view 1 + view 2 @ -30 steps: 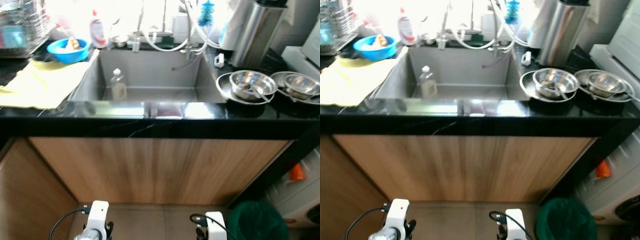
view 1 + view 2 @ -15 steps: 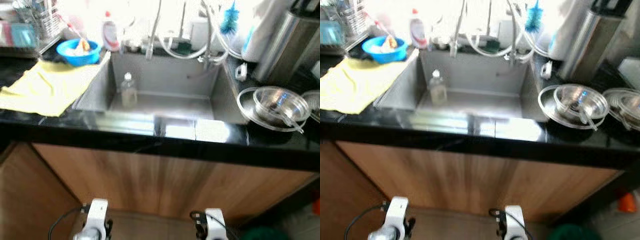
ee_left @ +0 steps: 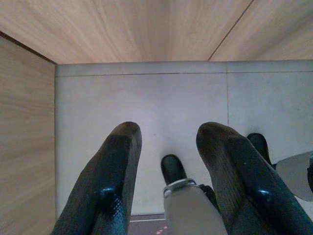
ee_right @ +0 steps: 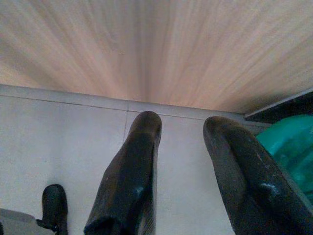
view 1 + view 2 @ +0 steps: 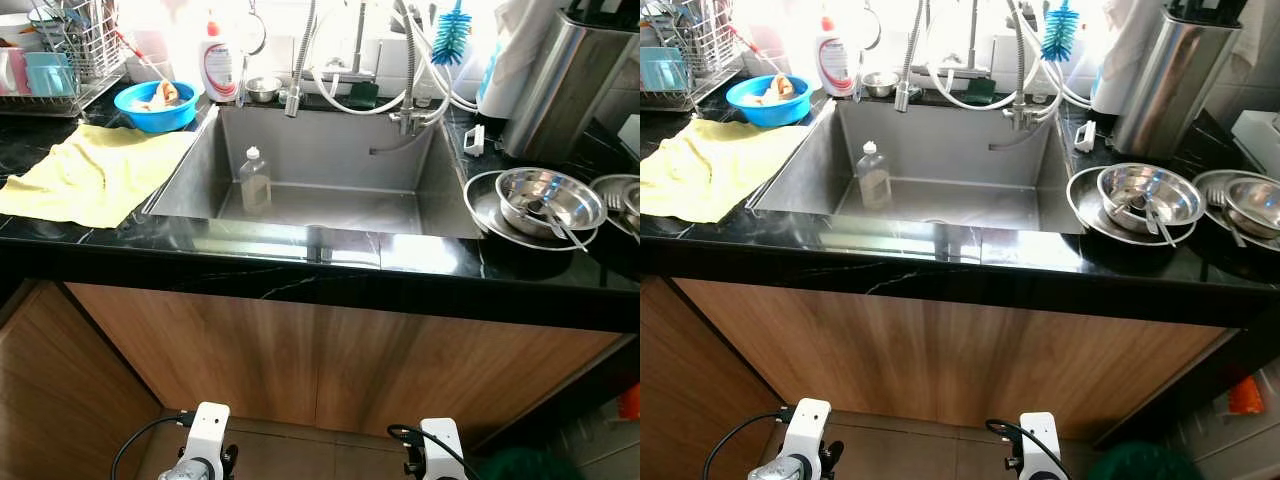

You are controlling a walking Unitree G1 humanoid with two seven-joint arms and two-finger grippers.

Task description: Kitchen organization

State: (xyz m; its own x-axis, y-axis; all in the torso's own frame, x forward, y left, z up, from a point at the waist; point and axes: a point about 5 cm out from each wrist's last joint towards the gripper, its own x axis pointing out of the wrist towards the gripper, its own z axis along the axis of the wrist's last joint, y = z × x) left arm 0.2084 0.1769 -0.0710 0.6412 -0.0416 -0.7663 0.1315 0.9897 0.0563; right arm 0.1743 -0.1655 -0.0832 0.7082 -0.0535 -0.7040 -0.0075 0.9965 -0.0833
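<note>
A steel sink sits in the black counter ahead, with a small clear bottle standing in it. Right of the sink a steel bowl with a spoon rests on a steel plate; another bowl lies further right. Both arms hang low before the wooden cabinet. My left gripper is open over the floor tiles, and my right gripper is open too, with nothing between the fingers.
A yellow cloth lies on the counter left of the sink, behind it a blue bowl, a dish rack and a soap bottle. A steel canister stands back right. A green bin is on the floor at the right.
The camera view has shifted and sharpened, with the sink now nearer the middle. Both arms still hang low, and nothing on the counter has moved.
</note>
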